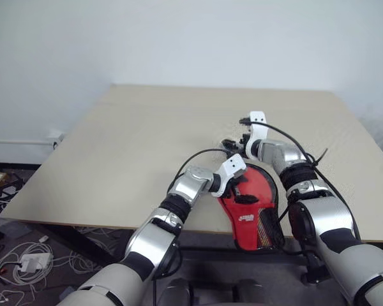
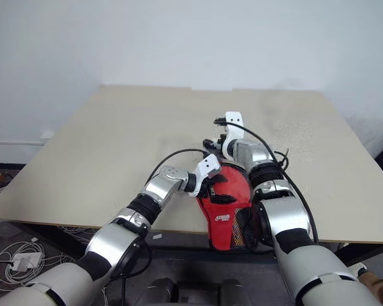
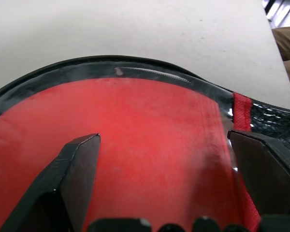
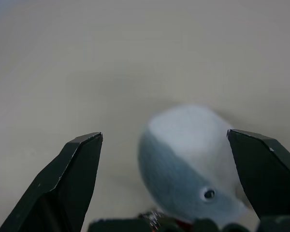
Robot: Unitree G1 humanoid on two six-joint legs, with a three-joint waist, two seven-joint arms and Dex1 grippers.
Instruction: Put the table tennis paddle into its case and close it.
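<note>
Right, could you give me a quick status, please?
Both grippers open: left over the red case, right at a grey-blue and white soft toy. Nothing held. Paddle not discernible.

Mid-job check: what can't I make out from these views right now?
- Table tennis paddle: whether it is inside the case is unclear; head views, both arms overlap it.
- Zip state: hidden by the left gripper.
- Grey-blue and white soft toy: blurred in the right wrist view, between the open right gripper fingers.

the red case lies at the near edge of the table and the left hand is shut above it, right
Not quite. The left hand is open, not shut: the left wrist view shows its fingers spread wide over the red case. The case does lie at the near edge of the table.
</note>
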